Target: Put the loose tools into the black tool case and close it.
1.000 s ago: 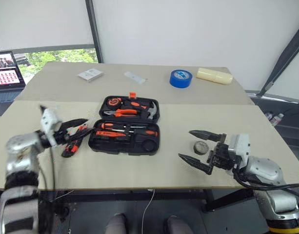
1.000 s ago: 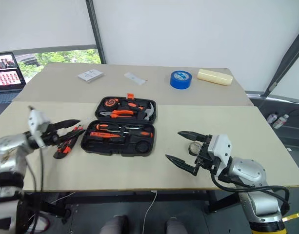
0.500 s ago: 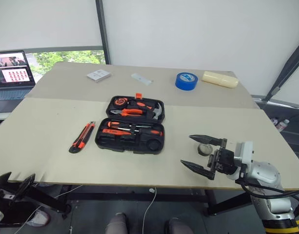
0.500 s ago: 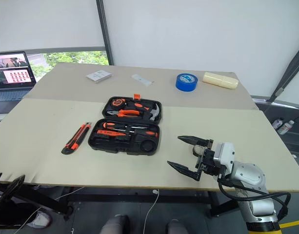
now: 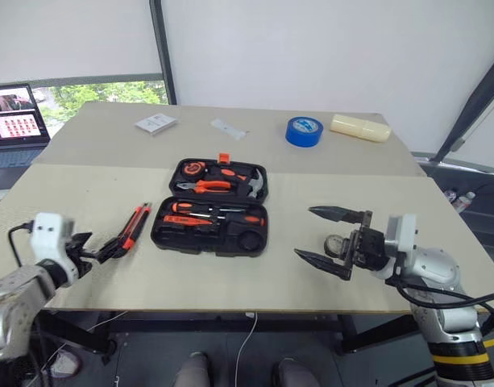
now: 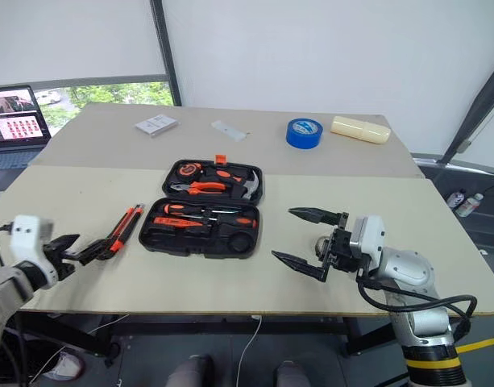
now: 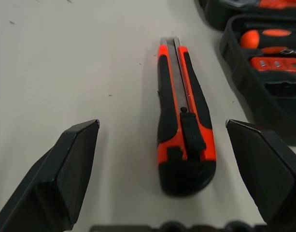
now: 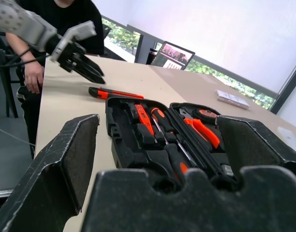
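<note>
left eye view: the black tool case [image 5: 210, 216] lies open in the middle of the surface [image 5: 77, 189], screwdrivers seated in its near half, pliers and hammer in the far half. the utility knife [image 5: 132, 228] lies loose just left of the case. the left hand [image 5: 101, 251] sits low at the near left edge, fingers spread and empty, tips close to the knife's near end. the right hand [image 5: 331, 239] hangs open and empty to the right of the case. the small tape roll [image 5: 338, 243] rests on the surface behind its fingers, half hidden, so i can't say for sure whether anything touches it.

right eye view: same layout, with a blue tape roll [image 6: 302, 131] and a laptop [image 6: 13, 122] well back and off to the sides.

left wrist view: the knife lies lengthwise between the two wide-apart fingers [image 7: 61, 169], butt end nearest, offset toward one finger and clear of both. the case wall runs close beside it. the head views don't give this alignment.

right wrist view: the open fingers [image 8: 61, 164] frame the case from its side; the other hand appears beyond, over the knife, and a person stands past the surface's end. this angle shows the moulded recesses and that one round recess near the camera looks vacant.

risks: closing off-centre could nudge the knife into the case wall or spin it away. the knife sits low and flat, so the fingers may slip over it. the right hand's sweep could knock the roll off the surface.
</note>
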Controlling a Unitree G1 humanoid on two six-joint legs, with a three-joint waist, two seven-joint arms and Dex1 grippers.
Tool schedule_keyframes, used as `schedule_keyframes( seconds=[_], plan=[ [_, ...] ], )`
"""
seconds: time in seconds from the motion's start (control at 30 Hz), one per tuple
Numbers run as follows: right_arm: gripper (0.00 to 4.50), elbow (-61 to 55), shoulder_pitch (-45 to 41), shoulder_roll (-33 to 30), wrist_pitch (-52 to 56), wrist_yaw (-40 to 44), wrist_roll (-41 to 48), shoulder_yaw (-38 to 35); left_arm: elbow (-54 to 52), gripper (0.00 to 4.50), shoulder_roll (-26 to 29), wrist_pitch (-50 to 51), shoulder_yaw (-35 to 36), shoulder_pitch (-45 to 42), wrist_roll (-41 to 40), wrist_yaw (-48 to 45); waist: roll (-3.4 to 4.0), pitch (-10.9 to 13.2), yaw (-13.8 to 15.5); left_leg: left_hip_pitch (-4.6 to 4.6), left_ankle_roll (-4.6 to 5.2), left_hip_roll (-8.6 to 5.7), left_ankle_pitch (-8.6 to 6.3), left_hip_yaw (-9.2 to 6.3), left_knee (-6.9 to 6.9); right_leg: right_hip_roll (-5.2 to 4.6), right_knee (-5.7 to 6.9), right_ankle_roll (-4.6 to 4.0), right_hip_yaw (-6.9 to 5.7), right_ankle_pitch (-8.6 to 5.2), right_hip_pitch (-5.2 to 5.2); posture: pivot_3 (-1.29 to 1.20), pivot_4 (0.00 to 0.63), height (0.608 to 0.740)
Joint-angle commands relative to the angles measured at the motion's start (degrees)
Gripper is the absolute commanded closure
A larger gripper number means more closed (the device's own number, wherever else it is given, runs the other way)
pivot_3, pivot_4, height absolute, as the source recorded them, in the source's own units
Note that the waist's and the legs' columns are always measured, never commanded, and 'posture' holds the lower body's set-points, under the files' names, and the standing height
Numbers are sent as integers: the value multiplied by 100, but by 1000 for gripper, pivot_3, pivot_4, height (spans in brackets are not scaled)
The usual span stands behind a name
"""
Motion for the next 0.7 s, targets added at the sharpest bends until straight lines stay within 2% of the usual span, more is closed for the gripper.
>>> schedule_keyframes(
  seconds=[0.03,0.1,0.23,0.27,0.37,0.47,0.53,0.63,0.7],
  plan=[
    [0,-81,-140,-48,49,50,94,-16,360,11,-43,-44,-362,-431,371,179,0,0,3,2,0,-1,0,0,-8,0,-1,-1,1,-1,-1,0,150,740],
    [0,-96,-152,-70,95,67,102,-13,710,11,-121,-23,-610,-760,481,155,0,0,4,3,-1,-1,0,0,-11,2,-1,-2,1,-2,-2,0,150,740],
    [0,-118,-128,-100,150,101,118,-55,965,1002,-179,133,-972,-979,565,-70,1,0,33,4,-6,-4,0,0,-10,-1,-2,2,2,0,2,0,150,740],
    [0,-118,-119,-112,159,115,115,-60,1009,1521,-173,121,-1029,-986,633,-76,1,0,38,5,-8,-6,-1,0,-10,-2,-3,2,3,1,3,0,150,740],
    [0,-131,-100,-137,188,135,122,-74,1125,2644,-170,-17,-989,-966,774,-62,2,-1,50,6,-19,-8,-8,1,-10,-5,-3,3,3,0,5,0,150,740],
    [0,-157,-70,-155,202,134,132,-88,1266,2712,-141,-607,-790,-894,840,-252,3,-1,47,10,-20,-8,-8,0,-10,-5,-3,2,3,1,6,0,150,740],
    [0,-192,-23,-168,224,132,138,-107,1484,2712,-126,-1274,-518,-926,680,-705,2,-1,46,10,-20,-7,-9,-1,-10,-4,-3,1,2,1,4,0,150,740],
    [0,-238,54,-230,270,144,174,-169,1840,2712,113,-2228,-399,-1162,331,-2187,0,1,45,7,-20,-6,-9,-2,-10,-4,-3,-2,2,3,1,0,150,740],
    [0,-296,153,-405,528,257,365,-237,2058,2712,385,-2957,-778,-1423,462,-3377,-3,3,59,3,-20,-7,-9,-1,-10,-4,-5,-3,2,3,-2,0,150,740]
  ],
)
